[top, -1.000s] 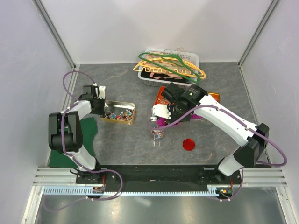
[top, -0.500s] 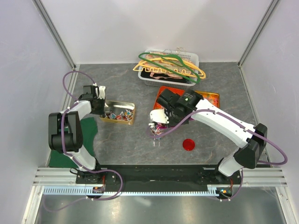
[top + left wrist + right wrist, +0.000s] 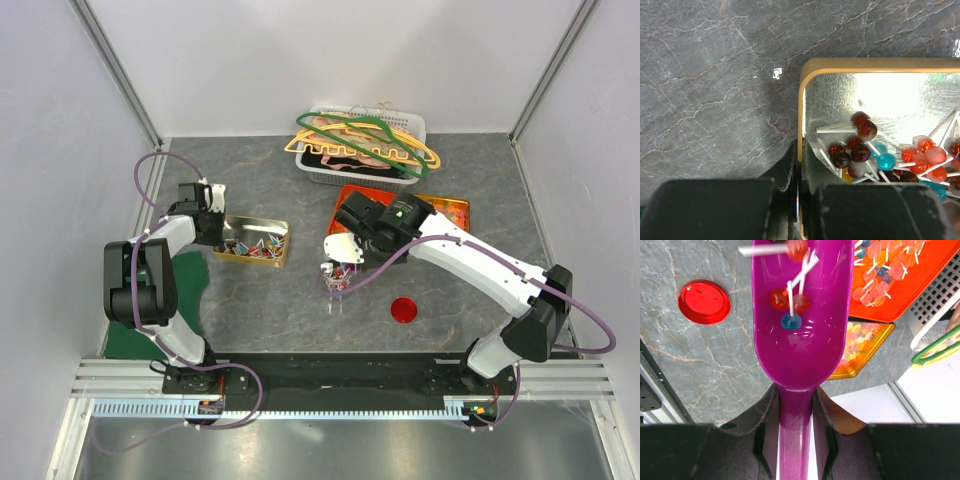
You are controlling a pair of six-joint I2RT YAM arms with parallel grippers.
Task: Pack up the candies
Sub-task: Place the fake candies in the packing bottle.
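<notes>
Candies point(image 3: 885, 161) are small glossy balls (red, blue, dark) on white sticks.

Bright even light, glare whitens the tin point(image 3: 880, 95), topmost candy point(image 3: 797, 247) blurred.

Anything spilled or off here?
No spill that I can see. Oddest: green, yellow and pink plastic coat hangers piled askew, overhanging the rim of the white mesh basket. Lollipops lie loose in the purple plastic scoop the right hand holds, one blurred at its tip.
</notes>
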